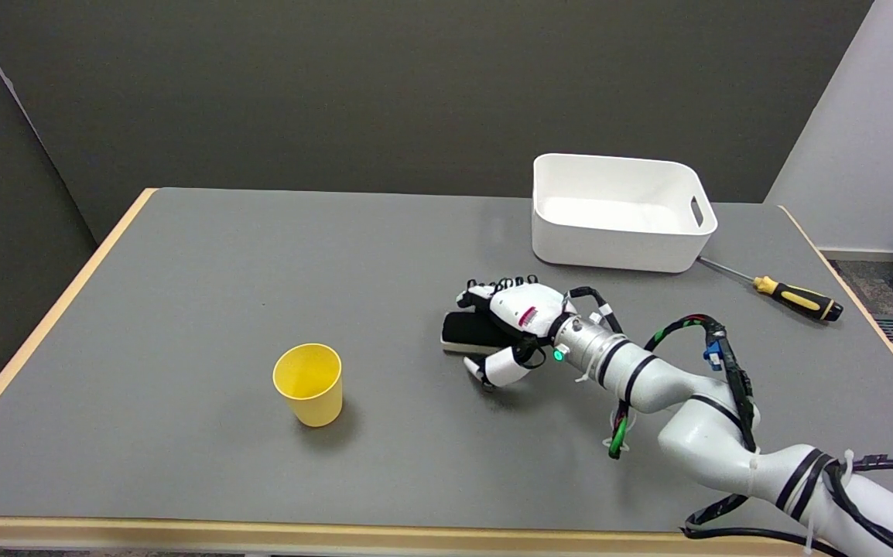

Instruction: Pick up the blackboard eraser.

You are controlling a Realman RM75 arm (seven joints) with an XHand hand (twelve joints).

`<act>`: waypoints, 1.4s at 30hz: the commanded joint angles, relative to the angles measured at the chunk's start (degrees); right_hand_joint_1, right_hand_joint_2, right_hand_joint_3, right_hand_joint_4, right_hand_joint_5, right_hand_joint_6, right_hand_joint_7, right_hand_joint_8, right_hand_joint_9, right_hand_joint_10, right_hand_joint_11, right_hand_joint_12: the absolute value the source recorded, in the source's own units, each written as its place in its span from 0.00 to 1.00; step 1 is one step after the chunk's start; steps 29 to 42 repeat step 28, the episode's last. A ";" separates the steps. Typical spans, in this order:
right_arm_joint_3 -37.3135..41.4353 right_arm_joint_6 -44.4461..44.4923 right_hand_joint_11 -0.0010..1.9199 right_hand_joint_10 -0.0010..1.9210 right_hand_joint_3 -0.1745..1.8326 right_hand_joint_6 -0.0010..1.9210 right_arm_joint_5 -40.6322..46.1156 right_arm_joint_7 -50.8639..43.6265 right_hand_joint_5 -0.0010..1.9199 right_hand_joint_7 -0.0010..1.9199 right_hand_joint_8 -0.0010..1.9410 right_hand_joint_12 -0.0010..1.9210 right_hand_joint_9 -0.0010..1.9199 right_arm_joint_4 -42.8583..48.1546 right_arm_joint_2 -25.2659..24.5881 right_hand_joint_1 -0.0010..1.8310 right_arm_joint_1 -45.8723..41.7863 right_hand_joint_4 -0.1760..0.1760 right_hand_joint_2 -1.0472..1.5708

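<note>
The blackboard eraser (468,329), a black pad on a white base, lies flat on the grey table (183,309) right of centre. My right hand (514,329) sits low over its right end. The fingers (493,288) curl down over the eraser's far edge. The thumb (497,370) bends in at the near edge, with a thin strip of table still showing between it and the eraser. The eraser rests on the table, and its right part is hidden under the palm.
A yellow cup (309,384) stands upright to the left of the hand. A white bin (618,212) sits at the back right, and a yellow-and-black screwdriver (779,290) lies beside it. The table's wooden edge (338,532) runs along the near side.
</note>
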 commanded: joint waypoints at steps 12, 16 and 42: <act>3.35 30.50 0.16 1.00 0.29 0.78 6.20 -15.41 0.36 0.40 1.00 1.00 0.43 -9.66 -4.89 0.58 -0.01 0.00 0.82; 6.19 31.64 0.18 1.00 0.30 0.78 6.80 -17.30 0.36 0.41 1.00 1.00 0.44 -4.99 -4.15 0.58 1.10 0.00 0.81; 20.60 26.70 0.18 1.00 0.30 0.77 14.63 -21.64 0.36 0.42 1.00 1.00 0.45 -8.36 0.72 0.58 11.03 0.00 0.81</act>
